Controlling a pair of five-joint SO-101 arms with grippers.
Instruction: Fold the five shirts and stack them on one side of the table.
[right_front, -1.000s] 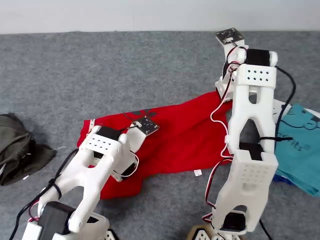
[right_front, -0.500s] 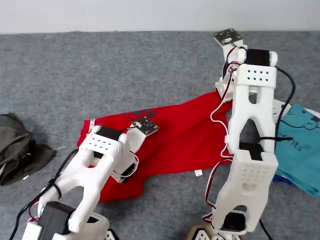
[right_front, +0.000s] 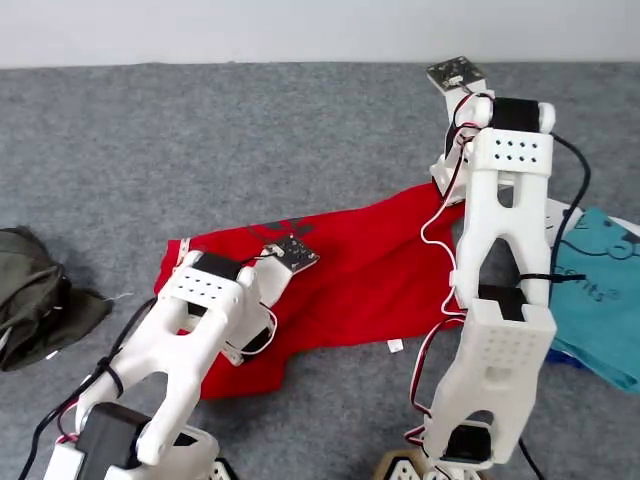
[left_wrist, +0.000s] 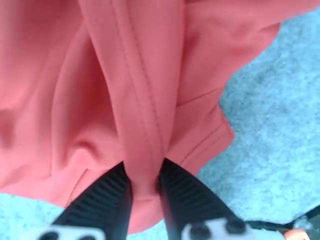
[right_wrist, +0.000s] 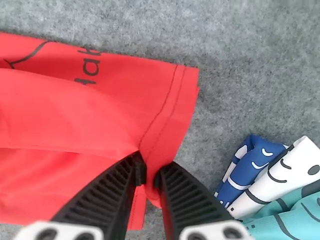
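Note:
A red shirt (right_front: 350, 265) lies stretched across the middle of the grey table. My left gripper (left_wrist: 144, 176) is shut on a pinched fold of the red shirt (left_wrist: 125, 90) near its left end. My right gripper (right_wrist: 148, 176) is shut on the hem of the red shirt (right_wrist: 75, 115) at its right end. In the high view the left arm (right_front: 205, 320) sits over the shirt's lower left part and the right arm (right_front: 505, 220) stands over its right edge. A teal shirt (right_front: 600, 295) lies at the right. A dark green shirt (right_front: 35, 295) lies bunched at the left edge.
Blue and white patterned cloth (right_wrist: 265, 175) lies by the teal shirt (right_wrist: 295, 220), close to my right gripper. A white tag (right_front: 396, 346) sticks out from the red shirt's near edge. Bare grey table (right_front: 250, 130) stretches behind the red shirt.
The red shirt's left end has not moved, nor has my left gripper. The right arm has not moved.

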